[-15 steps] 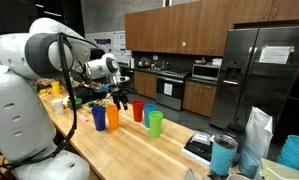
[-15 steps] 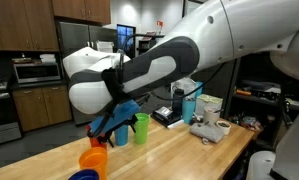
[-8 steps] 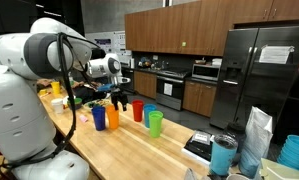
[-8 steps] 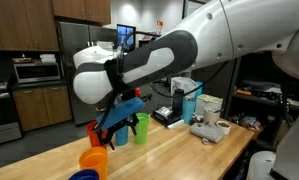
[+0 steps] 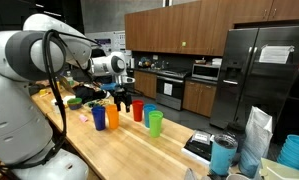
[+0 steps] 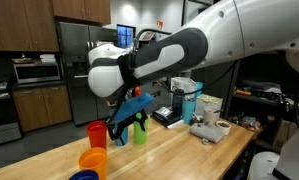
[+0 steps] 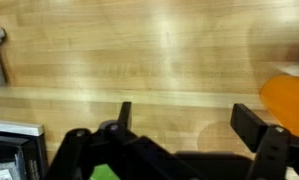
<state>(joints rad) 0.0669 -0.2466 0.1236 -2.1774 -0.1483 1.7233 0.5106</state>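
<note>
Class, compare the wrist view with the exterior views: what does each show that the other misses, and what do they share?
Only the wrist view: the wood grain straight below the claw, whose fingers stand wide apart with nothing between them. Only the exterior views: the red cup in the row, the robot arm and the refrigerator. Shared: the claw, the wooden counter and the orange cup, which the wrist view cuts off at its right edge.

cups | orange cup upright; on wooden counter; between blue cup and red cup
</note>
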